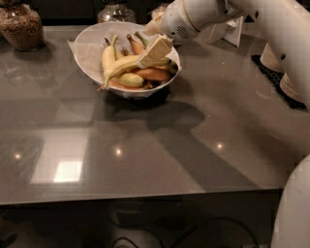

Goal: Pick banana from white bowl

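Observation:
The white bowl [89, 41] sits at the back middle of the grey table and holds several bananas. The long, slim, pale yellow banana [123, 65] curves across the top of the pile, with its stem tip pointing down over the front left rim. Shorter yellow bananas [107, 55] and orange-brown ones [154, 74] lie around it. My gripper [155, 51] reaches in from the upper right. Its cream tip rests on the right end of the long banana, inside the bowl.
A glass jar of grain [22, 24] stands at the back left and another jar [115, 10] behind the bowl. A white card stand [227, 31] is at the back right. Stacked pale dishes on a dark mat [290, 72] are at the right edge.

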Controlling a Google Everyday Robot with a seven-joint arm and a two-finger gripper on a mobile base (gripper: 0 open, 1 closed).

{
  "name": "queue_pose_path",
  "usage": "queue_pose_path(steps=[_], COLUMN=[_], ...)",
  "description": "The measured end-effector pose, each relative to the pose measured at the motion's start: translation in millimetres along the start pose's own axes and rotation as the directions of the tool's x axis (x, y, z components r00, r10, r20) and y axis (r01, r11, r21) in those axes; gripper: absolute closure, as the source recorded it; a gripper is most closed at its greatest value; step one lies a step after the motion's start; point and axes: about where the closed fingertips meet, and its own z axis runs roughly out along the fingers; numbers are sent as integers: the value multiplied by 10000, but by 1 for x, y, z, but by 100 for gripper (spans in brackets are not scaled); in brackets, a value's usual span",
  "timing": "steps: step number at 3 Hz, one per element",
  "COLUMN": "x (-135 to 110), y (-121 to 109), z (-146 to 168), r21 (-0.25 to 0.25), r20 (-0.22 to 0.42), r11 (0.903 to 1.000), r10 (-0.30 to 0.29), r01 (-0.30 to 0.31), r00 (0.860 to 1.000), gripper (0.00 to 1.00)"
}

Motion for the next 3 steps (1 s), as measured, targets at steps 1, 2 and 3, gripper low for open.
queue_pose_path(steps=[1, 2, 3], x=[1, 5, 11], y=[-2, -3, -1], z=[8, 16, 23], r21=[-114, -240, -426], r20=[36, 16, -108], r11=[9999, 9996, 9988], r10=[82, 157, 219], r01=[-81, -157, -223], r00=[10000, 9999, 9997], gripper=[31, 32, 35])
